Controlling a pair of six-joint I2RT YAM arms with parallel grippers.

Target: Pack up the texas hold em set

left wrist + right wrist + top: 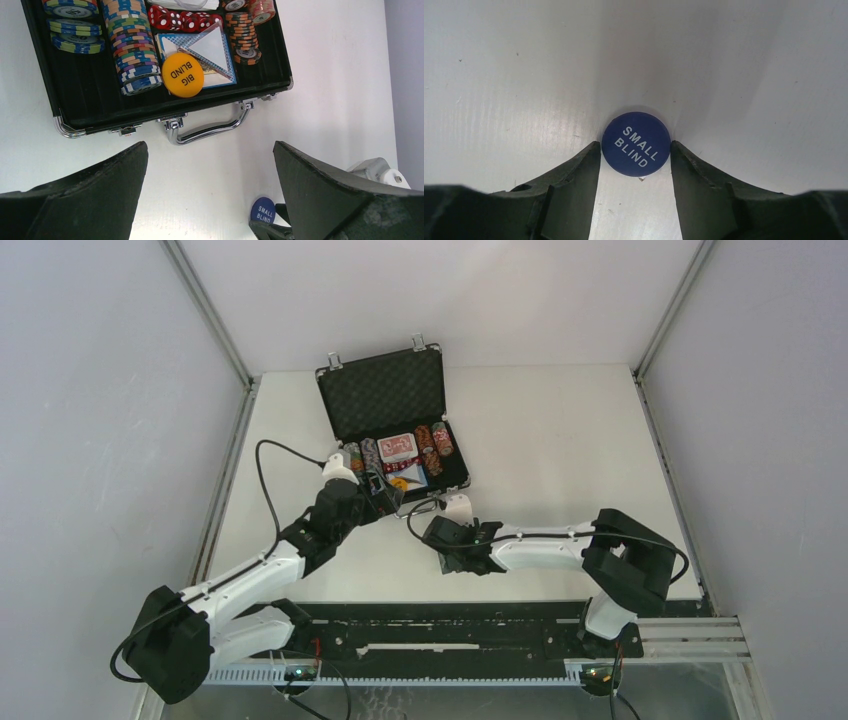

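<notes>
**Case:** black briefcase with silver trim, lid propped open, on the far middle of the white desk; handle faced the arms.

**Contents of tray:** striped chips in rows; red dice in a line; blue card deck beside the chips; red card deck behind it; orange disc marked BIG BLIND, resting on the blue deck's near corner.

**Outside the case:** blue disc marked SMALL BLIND, flat on the desk, near the handle.

**Left pincer**: jaws spread wide, nothing between them, hovering over bare desk just in front of the handle.

**Right pincer**: lowered to the desk, jaws about half closed, one fingertip against each side of the blue disc, which lay flat on the desk.
</notes>
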